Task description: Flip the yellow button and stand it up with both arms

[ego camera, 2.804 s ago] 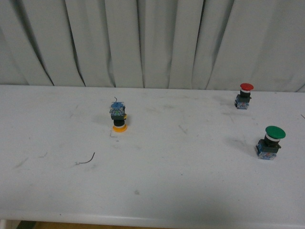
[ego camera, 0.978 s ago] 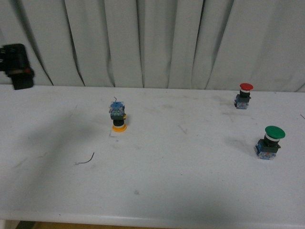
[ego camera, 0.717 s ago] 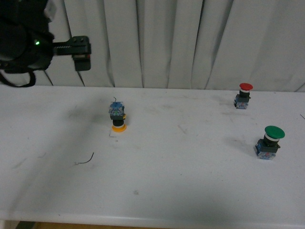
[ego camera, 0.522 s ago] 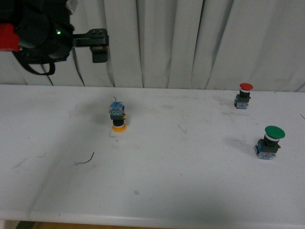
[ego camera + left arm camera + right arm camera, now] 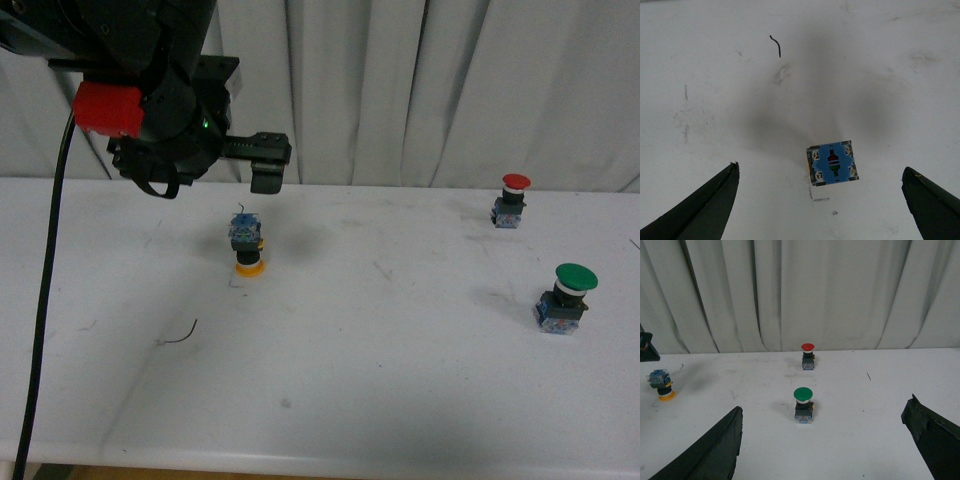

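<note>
White tabletop, scuffed and marked with grey smears, fills the scene. Nearest to the robot is the right gripper [image 5: 825, 406], its fingers spread wide and holding nothing, well apart from the work. A little farther lies a thin wire scrap [image 5: 180, 335], and on the right side stands the green-capped switch [image 5: 567, 298]. Beyond these, left of centre, the yellow button [image 5: 248, 247] stands upside down, with its cap on the table [image 5: 400, 400] and its blue contact block facing up. The left gripper [image 5: 264, 170] hangs above it, fingers wide apart and not touching it; in the left wrist view the block lies between them, somewhat nearer to one finger and turned a little against their line. I think this is the main risk: one finger may reach the block first and push it over, because it balances only on the cap and may roll away. A grip on the corners may also slip when the button is lifted. The right arm is far off, so a handover could be late or badly aligned. Farther back stands the red-capped switch [image 5: 512, 201], then the grey curtain [image 5: 400, 90].
</note>
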